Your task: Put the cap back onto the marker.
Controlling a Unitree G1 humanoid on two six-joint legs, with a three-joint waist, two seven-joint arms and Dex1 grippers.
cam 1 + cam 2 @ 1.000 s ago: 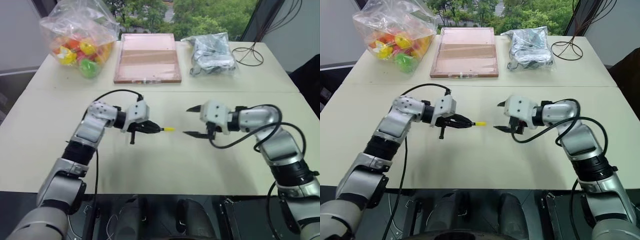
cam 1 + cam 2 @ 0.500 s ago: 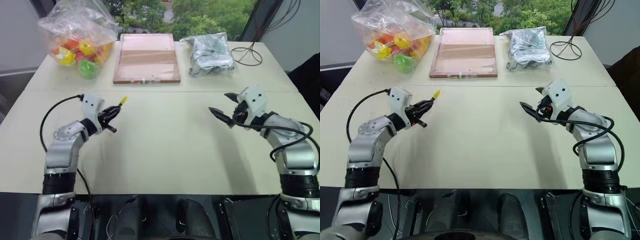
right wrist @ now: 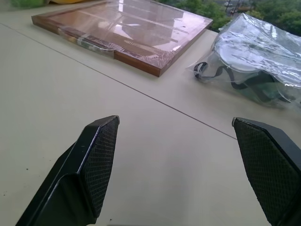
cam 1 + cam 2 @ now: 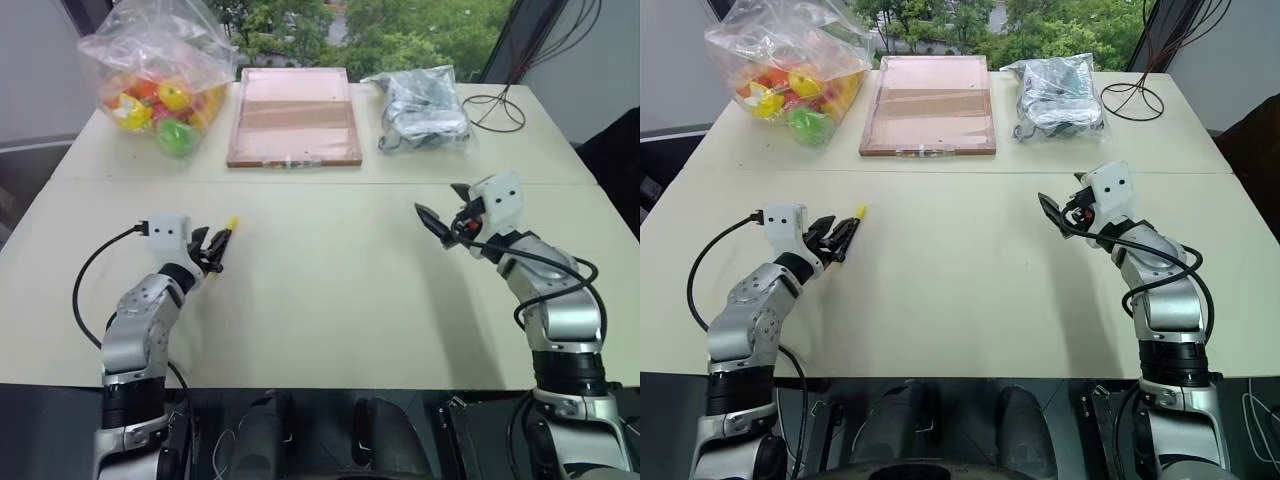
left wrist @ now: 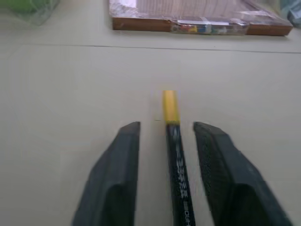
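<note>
Marker (image 5: pixel 178 174) lies lengthwise btwn parted left gripper (image 5: pixel 167 134) fingers, prob. released; cap (image 5: pixel 170 106) forward. Right gripper (image 4: pixel 438 218) open, empty, well apart.

On my left side the left gripper (image 4: pixel 213 246) is above the table (image 4: pixel 330 300), and the marker (image 5: pixel 176 165) lies between its two fingers, apart from both, with the cap (image 5: pixel 170 107) on the far end. The right gripper (image 4: pixel 441 216) is well apart, on the right. At the far edge, from left to right, I see a bag of toys (image 4: pixel 158 75), a flat board (image 4: pixel 295 115) and a bag of cables (image 4: pixel 422 108).
</note>
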